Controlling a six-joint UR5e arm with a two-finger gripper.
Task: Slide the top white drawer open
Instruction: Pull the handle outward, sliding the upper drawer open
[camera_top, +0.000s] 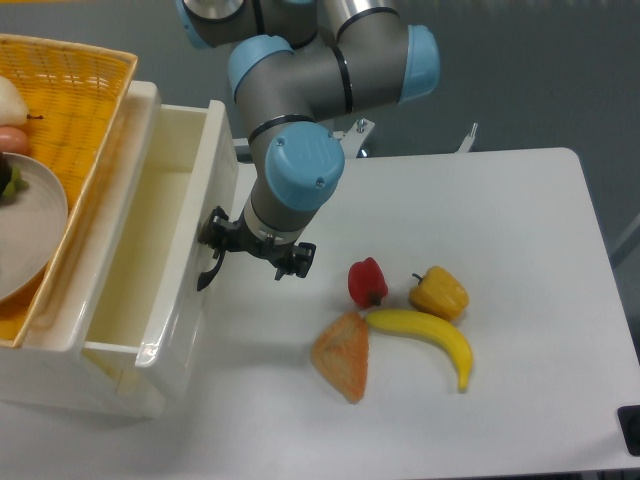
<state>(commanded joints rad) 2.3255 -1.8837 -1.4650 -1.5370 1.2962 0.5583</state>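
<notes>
The glossy white plastic top drawer (165, 250) juts well out of the cabinet at the left, its pale inside showing, so the job looks mostly done, perhaps a final bit of travel left. The two-finger gripper (222, 251) sits at the curved black handle (209, 272); it's open, not clamped. The lower drawer is hidden beneath.

There is only one view. The fixed camera stands high above the near edge of the worktop (520, 210) and looks steeply down toward 12 o'clock, from a middle distance. The arm's base is at 12 o'clock, the top white drawer (150, 260) at 9 o'clock, partly cut by the frame.
</notes>
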